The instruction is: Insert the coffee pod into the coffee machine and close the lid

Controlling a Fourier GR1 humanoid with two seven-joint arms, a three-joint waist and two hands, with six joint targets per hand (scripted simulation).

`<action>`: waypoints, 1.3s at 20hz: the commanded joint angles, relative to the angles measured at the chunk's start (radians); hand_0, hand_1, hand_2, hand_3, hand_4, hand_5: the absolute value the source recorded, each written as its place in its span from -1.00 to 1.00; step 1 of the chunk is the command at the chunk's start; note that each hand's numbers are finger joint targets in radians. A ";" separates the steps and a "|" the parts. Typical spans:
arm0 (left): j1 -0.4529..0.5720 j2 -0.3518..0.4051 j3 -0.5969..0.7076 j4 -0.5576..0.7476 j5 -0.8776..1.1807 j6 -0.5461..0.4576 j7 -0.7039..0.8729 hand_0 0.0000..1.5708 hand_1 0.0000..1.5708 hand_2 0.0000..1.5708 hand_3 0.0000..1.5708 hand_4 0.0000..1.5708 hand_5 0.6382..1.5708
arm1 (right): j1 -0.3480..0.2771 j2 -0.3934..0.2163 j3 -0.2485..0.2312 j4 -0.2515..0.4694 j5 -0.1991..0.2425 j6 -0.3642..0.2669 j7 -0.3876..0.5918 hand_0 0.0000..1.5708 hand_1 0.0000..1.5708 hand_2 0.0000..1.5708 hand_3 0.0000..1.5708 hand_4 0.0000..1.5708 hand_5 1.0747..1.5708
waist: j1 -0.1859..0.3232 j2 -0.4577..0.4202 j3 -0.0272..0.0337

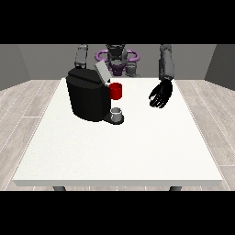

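1. One boxy black coffee machine sits at the left of the white table, its grey lid tilted up and open.
2. A red thing at the machine shows at its front, under the lid.
3. Small grey thing stands on the machine's base plate below it; can't confirm it is the pod, so pod position unknown.
4. Hand at the view's right hangs above the table, fingers relaxed and spread, holding nothing.
5. That grey thing lies to the view's left of this hand, well apart. No long axis is readable on it.
6. Other hand is hidden behind the machine, so its state is unknown.
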 commanded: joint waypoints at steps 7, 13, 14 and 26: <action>-0.024 0.042 -0.072 0.130 -0.157 -0.033 0.009 -0.04 -0.04 0.18 -0.02 -0.56 1.00 | 0.014 -0.047 -0.040 0.042 -0.070 0.090 -0.036 -1.00 -1.00 -1.00 -1.00 -1.00 1.00 | -0.033 -0.018 0.0001; -0.044 -0.027 -0.078 0.180 -0.198 -0.003 -0.014 0.11 0.11 0.30 0.17 -0.47 1.00 | 0.030 -0.049 -0.047 0.088 -0.006 0.023 -0.045 -1.00 -1.00 -1.00 -1.00 -1.00 1.00 | -0.011 -0.036 -0.0003; -0.104 0.004 -0.056 0.212 -0.185 -0.058 -0.013 0.16 0.16 0.34 0.22 -0.48 1.00 | 0.012 0.005 0.022 0.041 0.054 -0.031 0.042 -1.00 -1.00 -1.00 -1.00 -1.00 1.00 | -0.031 -0.044 -0.0007; -0.177 -0.061 0.017 0.202 -0.110 -0.164 -0.060 0.81 0.81 0.80 0.70 -0.34 1.00 | 0.039 -0.001 -0.003 0.121 0.062 -0.033 0.034 -1.00 -1.00 -1.00 -1.00 -1.00 1.00 | -0.005 -0.143 -0.0001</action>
